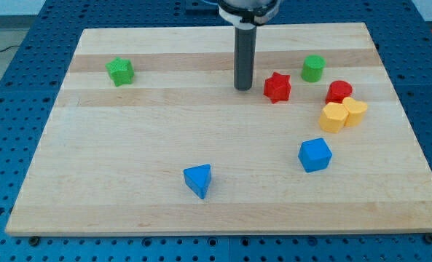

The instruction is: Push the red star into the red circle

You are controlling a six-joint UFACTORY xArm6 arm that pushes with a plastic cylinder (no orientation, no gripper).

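1. Upper centre of the frame: my tip (243, 88) rests on the wooden board (128, 182), at the lower end of the straight dark rod that comes down from the top edge. The arm carries no fingers or jaws, so there is nothing to spread, close or clamp; the rod works by pushing only.
2. Just to the right of my tip stands the red star (277, 86), with a narrow gap between them; no contact is visible. Judgement: this placement suits a push towards the frame's right, since the rod sits on the side of the star facing away from the target.
3. Further right, slightly lower, lies the red circle (339, 92), near the star but apart from it. The task is not yet done.
4. Touching or almost touching the red circle from below are two yellow blocks (342, 113), side by side. A green cylinder (312, 68) stands up and to the right of the star.
5. Judgement: the lane between the green cylinder and the yellow blocks is narrow; a push that drifts could turn the star or disturb these neighbours.
6. Well away from the lane: a green block (119, 71) at upper left, a blue triangle (198, 180) at lower centre, and a blue cube (315, 154) at lower right.
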